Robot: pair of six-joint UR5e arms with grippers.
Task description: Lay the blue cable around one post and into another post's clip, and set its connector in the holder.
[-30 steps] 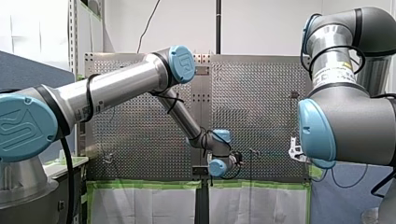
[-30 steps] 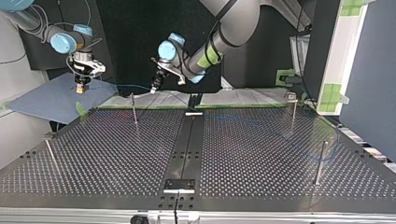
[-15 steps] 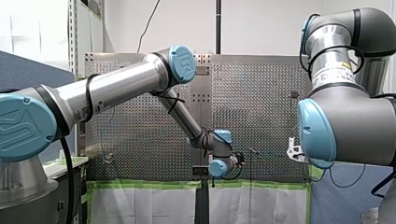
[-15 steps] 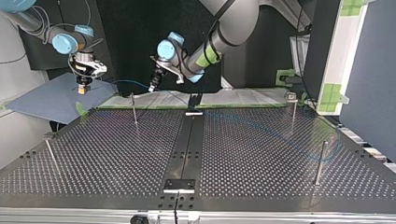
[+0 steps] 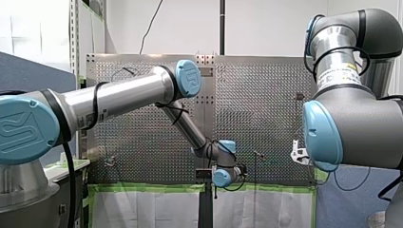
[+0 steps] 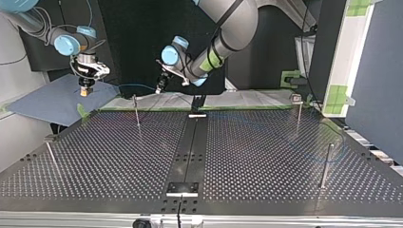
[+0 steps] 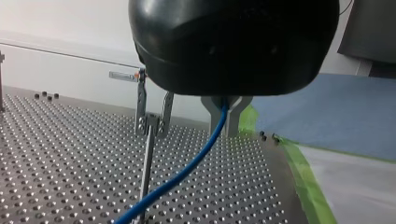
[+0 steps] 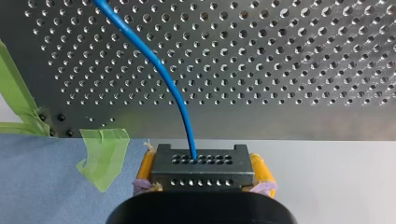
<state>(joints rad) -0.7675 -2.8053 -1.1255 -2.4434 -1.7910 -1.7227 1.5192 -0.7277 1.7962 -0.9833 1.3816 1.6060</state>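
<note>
top view showed the perforated worktop [image 6: 266,161] filling most of the scene, with a dark strip [image 6: 189,152] running down its middle. my left arm [image 6: 233,23] came in at that view's right and reached past the middle to the far edge. my right arm [image 6: 66,44] came in at the left and hung over a blue mat [image 6: 43,107] lying off the worktop's far left corner.

four thin posts stood on the worktop: a far left post [image 6: 136,110], a near left post [image 6: 51,159], a far right post [image 6: 298,114] and a near right post [image 6: 326,164].

the blue cable [image 6: 138,87] ran through the air from my right arm's gripper [image 6: 84,91] to my left arm's gripper [image 6: 160,87]. beyond that it showed only faintly across the worktop's right half, curving by the near right post; whether it went around that post i could not tell.

left wrist view showed the metal fingers [image 7: 212,114] closed on the cable, which dropped from between them towards the worktop and crossed in front of the shaft of a post topped with a clip [image 7: 152,125]. the cable lay clear of the clip.

right wrist view showed the yellow-padded fingers [image 8: 261,170] gripping the dark connector [image 8: 202,166] by its two sides. the cable left the connector's face of small holes and arched away over the worktop. a curled piece of green tape [image 8: 105,156] sat at the worktop's edge beside the mat.
</note>
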